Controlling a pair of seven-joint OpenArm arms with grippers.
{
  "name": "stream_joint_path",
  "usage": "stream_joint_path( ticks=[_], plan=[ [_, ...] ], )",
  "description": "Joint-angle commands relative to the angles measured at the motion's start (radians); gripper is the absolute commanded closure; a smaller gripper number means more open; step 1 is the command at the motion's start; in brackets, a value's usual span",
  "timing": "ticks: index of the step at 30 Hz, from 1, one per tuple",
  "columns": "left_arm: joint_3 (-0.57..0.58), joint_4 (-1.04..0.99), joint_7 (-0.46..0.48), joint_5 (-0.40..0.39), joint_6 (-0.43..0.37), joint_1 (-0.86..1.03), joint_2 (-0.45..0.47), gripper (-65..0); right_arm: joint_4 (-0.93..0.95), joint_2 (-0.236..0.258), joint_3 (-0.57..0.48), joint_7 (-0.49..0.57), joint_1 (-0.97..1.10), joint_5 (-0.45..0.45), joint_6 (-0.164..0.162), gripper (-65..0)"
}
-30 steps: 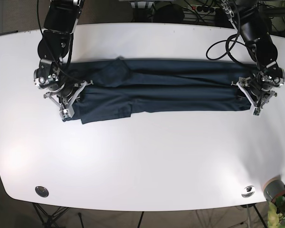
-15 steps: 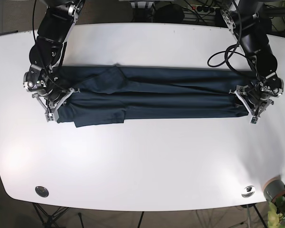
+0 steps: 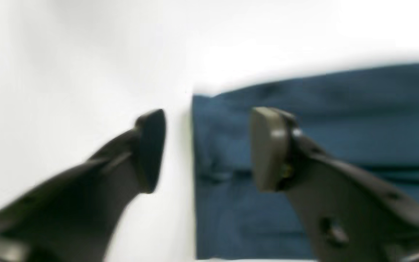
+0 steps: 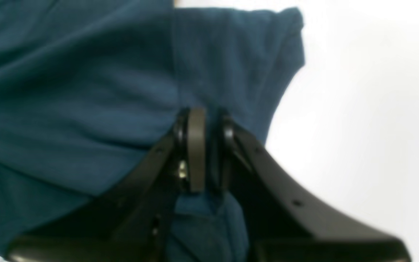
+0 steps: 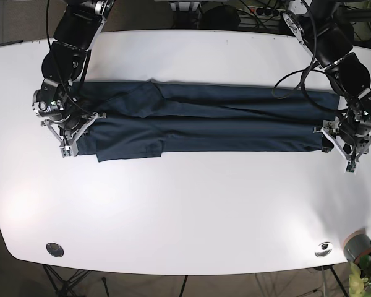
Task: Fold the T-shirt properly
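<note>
Across the middle of the white table the dark blue shirt lies as a long, narrow band, already folded lengthwise with one sleeve flap sticking out below near the base view's left. At that end the right gripper pinches a fold of cloth between nearly closed jaws. At the opposite end the left gripper stands wide, one finger over bare table, the other over the hem, holding nothing. The lengthwise fold looks finished and the stretched band laid down. Next, I judge, the right gripper must keep its hold while the left re-grips for a crosswise fold, tucking that stray sleeve.
</note>
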State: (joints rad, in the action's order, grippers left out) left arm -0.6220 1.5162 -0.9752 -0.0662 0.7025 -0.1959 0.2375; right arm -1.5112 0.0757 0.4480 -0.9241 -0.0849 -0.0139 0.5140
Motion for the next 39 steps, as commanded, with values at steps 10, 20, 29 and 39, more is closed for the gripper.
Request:
stream_joint_path(
  ticks=[10, 20, 29, 39],
  plan=[
    [-0.207, -0.075, -0.066, -0.145, -0.004, -0.007, 0.035, -53.9, -0.018, 0.008, 0.001, 0.013, -0.014, -0.008, 0.042, -5.1],
    [-0.201, -0.334, -0.040, -0.301, -0.004, -0.012, 0.121, -53.7, -0.018, 0.008, 0.001, 0.013, -0.014, -0.008, 0.051, -5.1],
    [-0.143, -0.406, -0.011, -0.312, -0.004, -0.010, 0.119, -53.6, -0.018, 0.008, 0.001, 0.013, -0.014, -0.008, 0.051, -5.1],
    [-0.128, -0.411, -0.017, -0.312, -0.004, -0.009, 0.112, -53.3, -0.016, -0.011, 0.001, 0.013, -0.014, -0.008, 0.051, -5.1]
  ],
)
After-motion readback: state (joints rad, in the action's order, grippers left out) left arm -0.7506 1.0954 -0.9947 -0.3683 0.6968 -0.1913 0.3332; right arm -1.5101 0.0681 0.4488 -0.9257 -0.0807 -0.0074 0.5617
